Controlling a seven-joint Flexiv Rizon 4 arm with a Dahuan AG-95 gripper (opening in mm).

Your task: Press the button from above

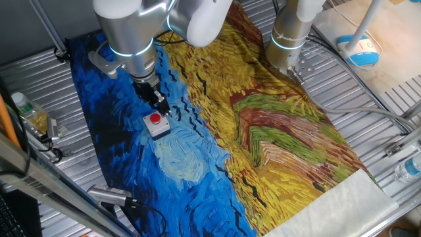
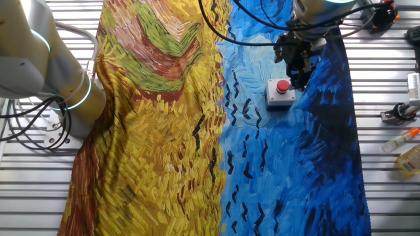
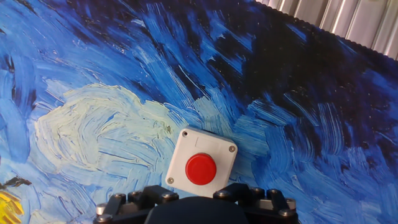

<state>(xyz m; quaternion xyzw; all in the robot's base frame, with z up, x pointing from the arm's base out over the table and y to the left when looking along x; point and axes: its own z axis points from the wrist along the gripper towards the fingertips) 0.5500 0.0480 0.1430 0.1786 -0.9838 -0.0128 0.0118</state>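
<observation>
On the painted cloth [image 1: 263, 131], the claw [image 1: 162, 107] hovers beside the button [image 1: 156, 123]; its fingers are open.

end effector [image 2: 302, 82] hangs just right of the button [image 2: 282, 92], far right on the painted cloth [image 2: 197, 151] covering the tabletop [image 2: 387, 196].

A big painted cloth [image 1: 263, 131] covers the metal table [image 1: 39, 72]. The button [image 1: 156, 123] sits on the blue part. Small bottles [image 2: 401, 139] lie on the bare metal.
</observation>
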